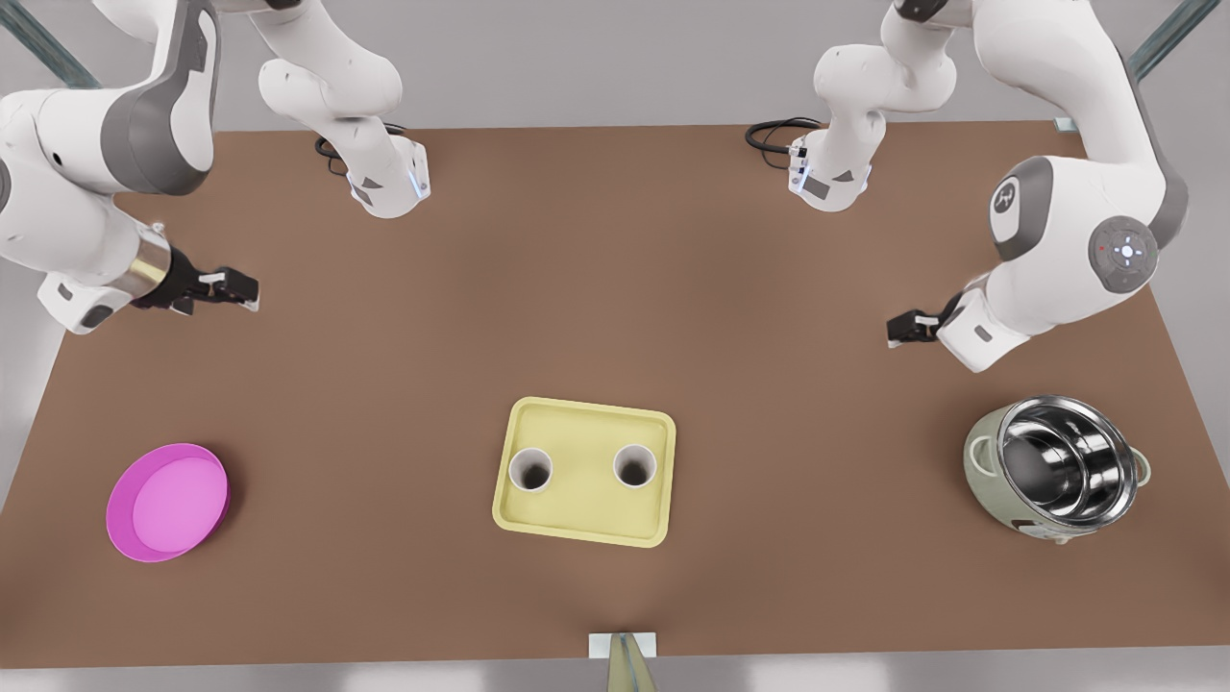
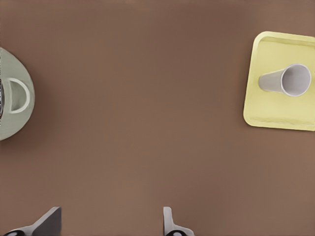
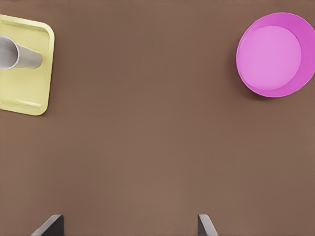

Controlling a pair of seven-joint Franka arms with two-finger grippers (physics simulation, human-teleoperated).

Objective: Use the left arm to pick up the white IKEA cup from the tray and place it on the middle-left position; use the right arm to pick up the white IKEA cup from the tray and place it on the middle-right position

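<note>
Careful: one cup [image 1: 530, 469] and its twin [image 1: 634, 465] stand on the tray [image 1: 582, 519] at the bench's [image 1: 615, 288] 6 o'clock. Left jaws at 3 and right jaws at 9 hang spread, so arms converging together could collide or topple one.

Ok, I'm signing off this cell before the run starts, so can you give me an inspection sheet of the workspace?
Surface: brown table, plain.
Job's things: yellow tray holds two upright white cups, apart: first cup, second cup.
Clutter: pink dish at the front view's left; rice cooker at its right.
Grippers: left gripper on the cooker side, jaws open, empty; right gripper on the dish side, jaws open, empty; both wait away from the tray.
Cables: black cable loops at the arm bases.
Surroundings: metal frame strut at a far corner.
</note>
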